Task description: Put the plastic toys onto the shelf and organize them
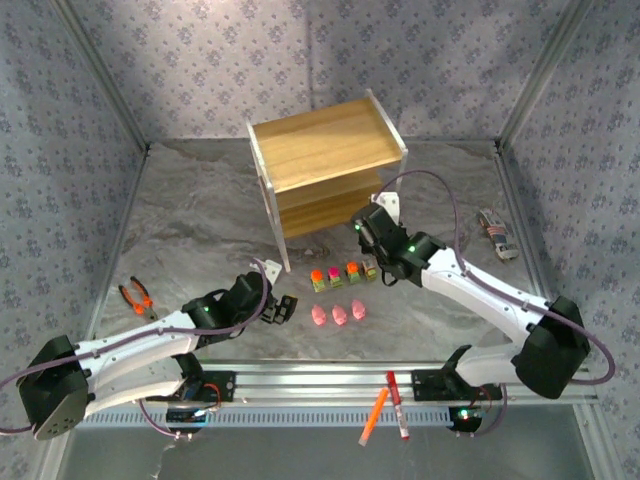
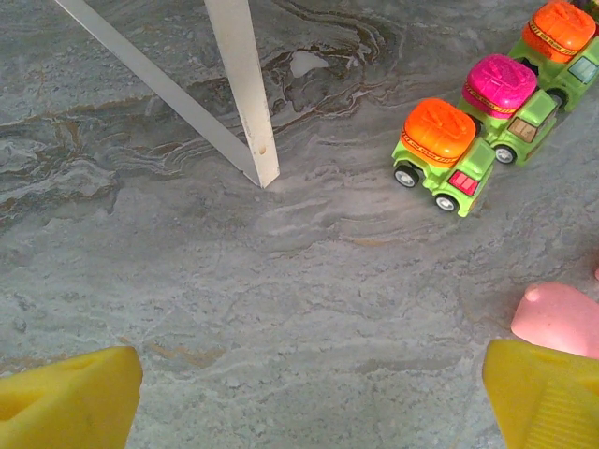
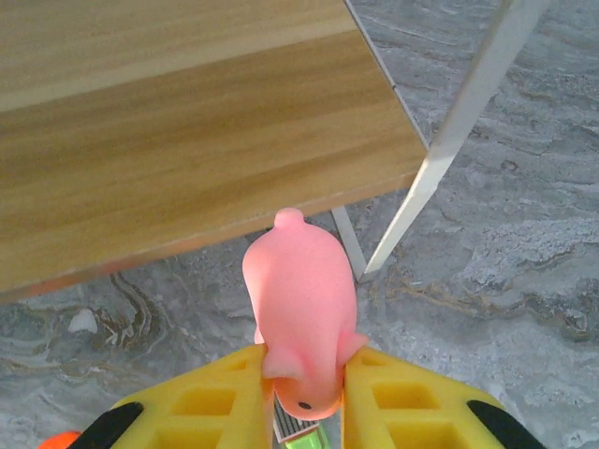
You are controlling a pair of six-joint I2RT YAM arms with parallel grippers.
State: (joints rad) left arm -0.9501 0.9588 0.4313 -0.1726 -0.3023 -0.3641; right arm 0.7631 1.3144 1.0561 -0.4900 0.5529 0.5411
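From above, your shelf [image 1: 325, 165] stands at the far middle of the table [image 1: 200, 220]. The toys on the table sit in front of it: four trucks [image 1: 353, 271] in a row by its front leg, and three pigs [image 1: 340, 315] in a second row nearer you. Your right gripper [image 1: 368, 232] sits at the shelf's lower right corner. Your left gripper [image 1: 285, 308] is just left of the pigs.

On the left wrist, your yellow fingertips [image 2: 70, 398] stand wide apart, released, over the table. Three of the trucks are up to the right and one pig is at the right edge.

On the right wrist, the jaws are clenched on a fourth pig [image 3: 301, 309], held at the front edge of a wooden board [image 3: 187, 122]. You cannot tell whether it touches the board.
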